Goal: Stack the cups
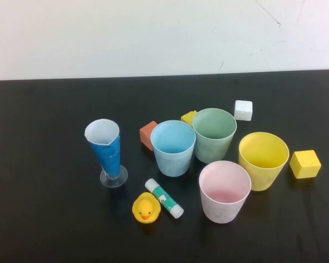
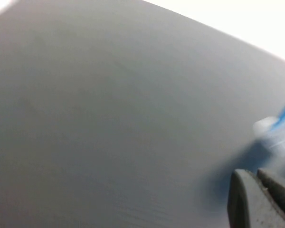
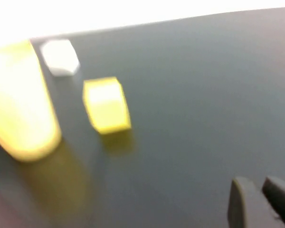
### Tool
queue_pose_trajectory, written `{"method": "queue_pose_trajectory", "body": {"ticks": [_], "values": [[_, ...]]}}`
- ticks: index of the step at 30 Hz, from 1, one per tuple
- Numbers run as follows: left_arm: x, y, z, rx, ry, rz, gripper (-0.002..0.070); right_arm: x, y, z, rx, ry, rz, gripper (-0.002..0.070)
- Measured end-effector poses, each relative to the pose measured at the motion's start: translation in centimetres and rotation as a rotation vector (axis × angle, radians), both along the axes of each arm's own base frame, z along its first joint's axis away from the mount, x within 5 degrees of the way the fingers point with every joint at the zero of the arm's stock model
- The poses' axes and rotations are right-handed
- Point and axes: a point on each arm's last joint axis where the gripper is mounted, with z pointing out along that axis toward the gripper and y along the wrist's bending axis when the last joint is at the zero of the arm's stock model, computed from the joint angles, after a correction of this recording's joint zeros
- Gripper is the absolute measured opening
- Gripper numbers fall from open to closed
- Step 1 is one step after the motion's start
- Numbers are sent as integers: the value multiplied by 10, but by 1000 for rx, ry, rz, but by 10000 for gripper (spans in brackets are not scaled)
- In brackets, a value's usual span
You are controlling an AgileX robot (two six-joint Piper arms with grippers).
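Note:
Four cups stand upright and apart on the black table [image 1: 44,192]: light blue cup [image 1: 173,147], pale green cup [image 1: 214,134], yellow cup [image 1: 263,159], pale pink cup [image 1: 224,191]. Neither arm shows in the high view. My left gripper [image 2: 254,173] is shut and empty above bare table, with the blue cone glass [image 2: 280,128] at the edge of its view. My right gripper [image 3: 257,181] is shut and empty over bare table, off to the side of the yellow cup [image 3: 19,104].
A tall blue cone glass [image 1: 106,151] stands left of the cups. A rubber duck [image 1: 146,208] and glue stick [image 1: 164,198] lie in front. Orange block [image 1: 148,134], small yellow block [image 1: 188,116], white block [image 1: 243,109] and yellow block [image 1: 305,164] surround the cups.

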Motion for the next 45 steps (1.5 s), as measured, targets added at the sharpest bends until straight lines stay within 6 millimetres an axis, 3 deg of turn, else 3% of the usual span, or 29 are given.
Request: {"method": "queue_pose_trajectory", "body": {"ticks": [3,6,15,18,20,24,27,32,36,41,45], "values": [[0,-6,3,-390,-2,18,-2,1,5,3,306,-19,-20,64],[1,-8,9,-650,-24,29,-2,1,7,5,450,-24,-27,64],[2,-6,13,-700,-77,48,-2,1,8,6,472,-29,-23,64],[1,-6,14,-607,-79,28,-2,1,8,6,449,-31,-16,64],[-2,-9,25,-446,-85,-30,-2,1,8,6,424,-34,-10,64],[-12,-16,84,-79,-111,-170,-2,1,8,5,364,-32,7,64],[-7,-18,124,105,-24,-224,-2,0,9,5,341,-26,15,64],[26,-21,181,318,167,-356,-2,0,10,3,331,-6,24,64],[62,-25,210,448,261,-483,-2,0,10,3,328,-1,26,64],[106,-34,227,522,289,-606,-2,0,10,2,328,9,30,64],[136,-56,227,571,317,-737,-2,0,10,2,326,10,31,64]]}}
